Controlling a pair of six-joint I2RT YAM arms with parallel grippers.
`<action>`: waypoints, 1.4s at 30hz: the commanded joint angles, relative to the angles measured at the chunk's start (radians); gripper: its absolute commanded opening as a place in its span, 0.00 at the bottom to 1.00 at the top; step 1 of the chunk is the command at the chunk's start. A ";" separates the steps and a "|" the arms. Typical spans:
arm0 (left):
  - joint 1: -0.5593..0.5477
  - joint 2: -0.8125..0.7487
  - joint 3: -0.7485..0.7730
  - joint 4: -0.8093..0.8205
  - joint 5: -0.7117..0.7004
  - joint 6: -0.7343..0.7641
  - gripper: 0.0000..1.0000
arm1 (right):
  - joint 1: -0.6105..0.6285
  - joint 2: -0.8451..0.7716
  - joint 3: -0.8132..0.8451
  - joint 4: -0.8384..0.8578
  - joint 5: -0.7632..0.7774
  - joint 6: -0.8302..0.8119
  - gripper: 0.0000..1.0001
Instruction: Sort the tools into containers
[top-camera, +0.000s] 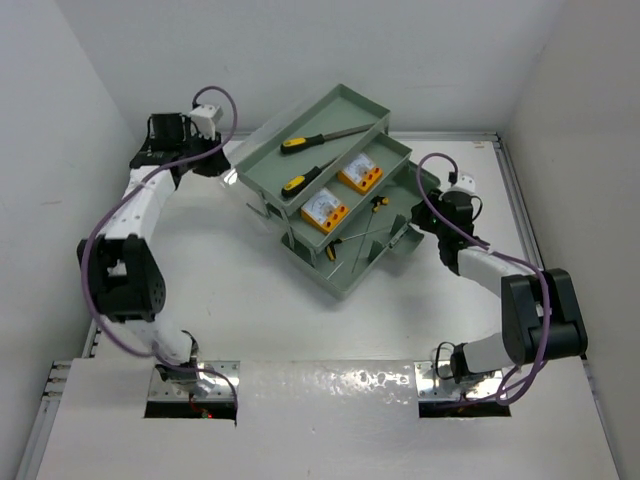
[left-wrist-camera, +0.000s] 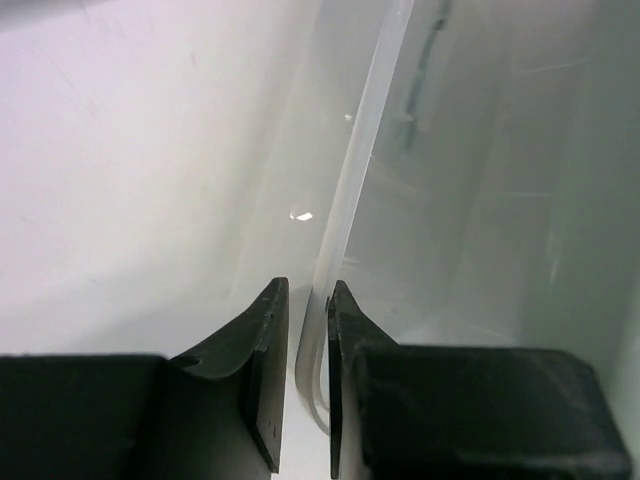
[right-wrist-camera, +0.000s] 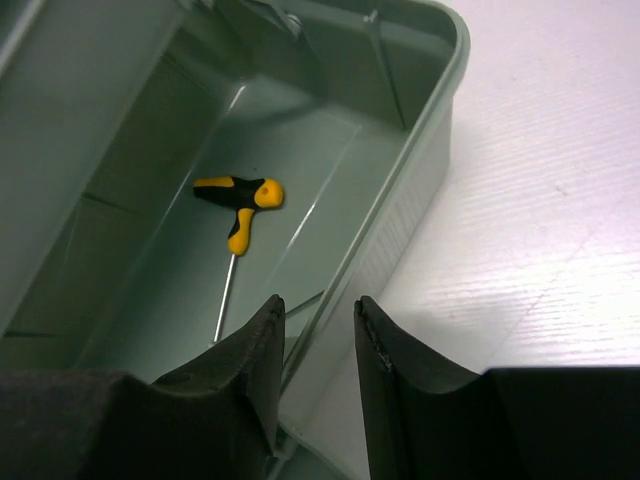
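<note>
The sage-green stepped toolbox (top-camera: 262, 145) stands at the table's middle back. Its top tray holds two yellow-black screwdrivers (top-camera: 310, 140). The second tray holds two orange meters (top-camera: 360, 175). The bottom tray holds T-handle keys (top-camera: 378, 203). My left gripper (top-camera: 228, 163) is at the box's left end, fingers nearly together (left-wrist-camera: 308, 285) on the rim of the translucent lid (left-wrist-camera: 365, 140). My right gripper (top-camera: 420, 215) is open (right-wrist-camera: 320, 300), straddling the bottom tray's wall (right-wrist-camera: 400, 190), near a T-handle key (right-wrist-camera: 240, 205).
White walls close in the table on the left, back and right. A metal rail (top-camera: 515, 190) runs along the right side. Purple cables loop over both arms. Bare white table (right-wrist-camera: 540, 200) lies to the right of the toolbox.
</note>
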 joint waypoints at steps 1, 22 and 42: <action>-0.037 -0.219 0.008 0.142 0.069 0.043 0.00 | -0.008 -0.007 0.009 0.085 -0.070 -0.022 0.33; -0.448 -0.476 -0.171 -0.047 0.088 0.326 0.00 | -0.009 -0.211 -0.030 0.025 -0.112 -0.180 0.32; -1.109 -0.459 -0.268 -0.147 -0.170 0.339 0.39 | -0.014 -0.590 -0.097 -0.498 0.457 -0.292 0.49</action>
